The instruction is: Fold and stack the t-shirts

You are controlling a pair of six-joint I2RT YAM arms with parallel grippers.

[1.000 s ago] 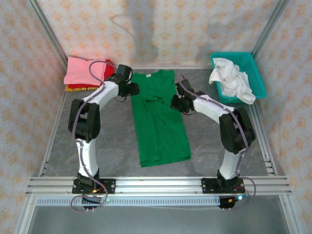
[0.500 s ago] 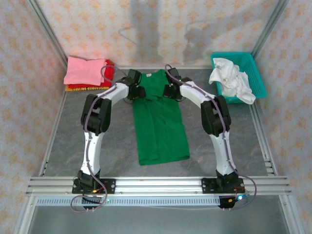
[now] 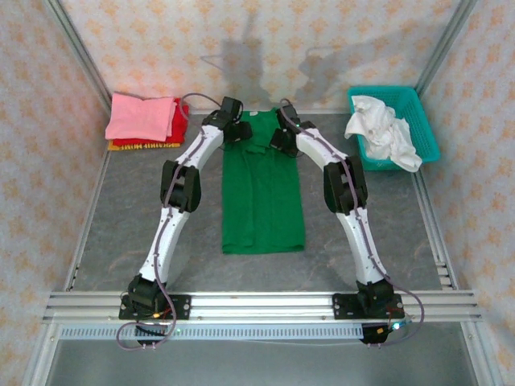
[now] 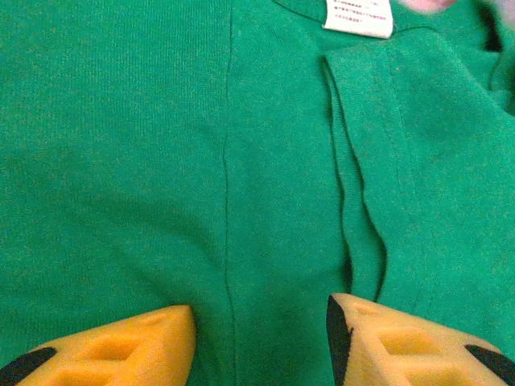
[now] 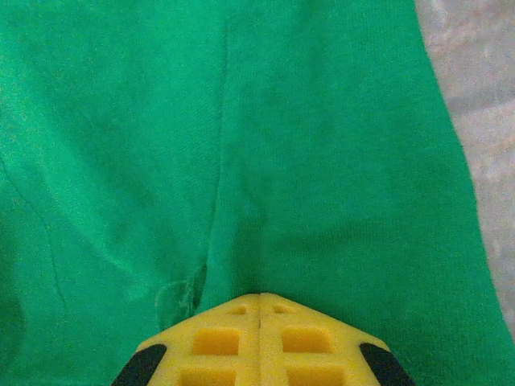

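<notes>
Currently the right claw (image 5: 259,297) is closed on the green t-shirt (image 3: 263,201), the left claw (image 4: 261,320) half-open; the fold could be skewed by a one-sided lift.

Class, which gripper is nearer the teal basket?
Right. The right gripper is on the green t-shirt's side facing the basket; the left gripper is on its far side.

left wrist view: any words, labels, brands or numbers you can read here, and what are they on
White neck label inside the collar of the green t-shirt: a few printed lines, too small and blurred to read.
Nothing else here carries legible text.
</notes>
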